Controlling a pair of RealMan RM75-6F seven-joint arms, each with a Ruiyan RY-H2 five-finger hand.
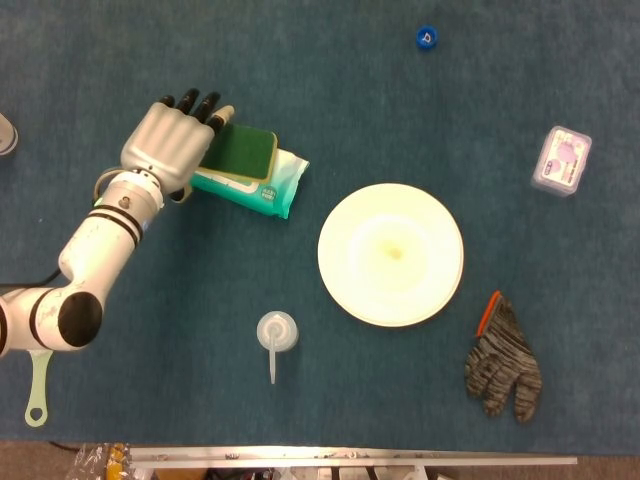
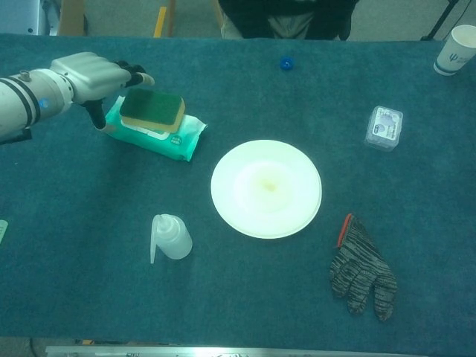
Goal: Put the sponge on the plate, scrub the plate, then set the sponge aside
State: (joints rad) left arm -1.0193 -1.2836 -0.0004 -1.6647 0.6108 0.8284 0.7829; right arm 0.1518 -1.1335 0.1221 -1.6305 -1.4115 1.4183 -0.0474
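**Table surface and items resting directly on it**

Table (image 1: 330,90) covered in dark blue-green cloth. Near centre, slightly toward 3 o'clock: round pale plate (image 1: 391,254), faint yellowish mark at its middle. Toward 10 o'clock from the plate: teal wipes pack (image 1: 262,185), lying flat. Toward 7 o'clock: clear squeeze bottle (image 1: 276,335) standing upright, nozzle pointing to 6 o'clock. Toward 4 o'clock: grey knitted glove (image 1: 503,362) with orange cuff edge, near the plate rim but apart from it. Toward 2 o'clock: small clear plastic box (image 1: 562,160). Toward 12 o'clock: blue bottle cap (image 1: 427,38). Far corner in the chest view: white paper cup (image 2: 458,48). At 8 o'clock edge: pale green handle (image 1: 37,390), partly hidden.
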